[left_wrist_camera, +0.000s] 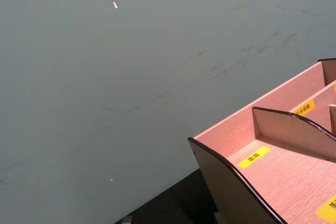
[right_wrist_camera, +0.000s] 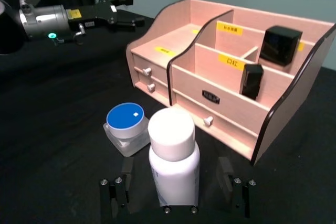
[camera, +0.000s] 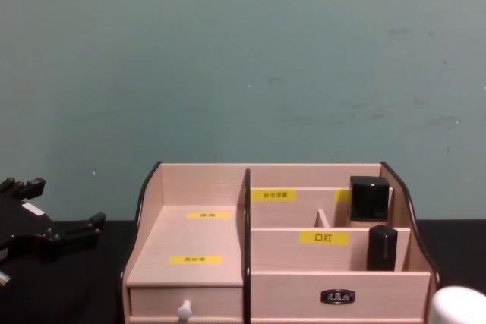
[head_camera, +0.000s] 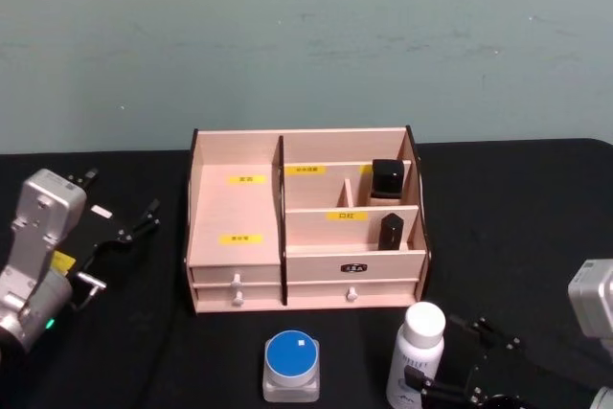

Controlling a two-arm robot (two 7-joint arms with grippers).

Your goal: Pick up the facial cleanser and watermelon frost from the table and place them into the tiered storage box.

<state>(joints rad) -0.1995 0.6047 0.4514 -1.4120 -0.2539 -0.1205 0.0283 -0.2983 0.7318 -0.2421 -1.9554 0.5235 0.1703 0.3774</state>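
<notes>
White bottle (right_wrist_camera: 173,150) first: it stands upright near the table's front edge, right of centre, with the right gripper (right_wrist_camera: 176,174) set around it. The two fingers (right_wrist_camera: 126,174) are spread wide, one on each side of the bottle. A gap shows between each pad and the plastic, so the claw has hold of nothing. That arm reaches in low from the front right corner.

Toward the middle of the front edge sits the blue-lidded jar (right_wrist_camera: 126,121) (clear squarish base, small white mark on the lid), near the bottle but apart from it.

The left gripper (head_camera: 120,193) is near the table's left edge, well apart from the left wall of the tiered storage box (head_camera: 215,208). Its fingers are spread and empty.

The box stands mid-table on the black table (head_camera: 536,237), behind both containers, drawers facing the front edge.

The right wrist view shows the clearance beside the bottle, which the head view does not. The left wrist view looks over the box's left compartments to the wall (left_wrist_camera: 131,77). The chest view catches the bottle's cap at its lower right corner.

In the box's right-hand compartments, a black cube (head_camera: 387,179) sits in the upper tier and a slim black case (head_camera: 391,232) in the tier below.
</notes>
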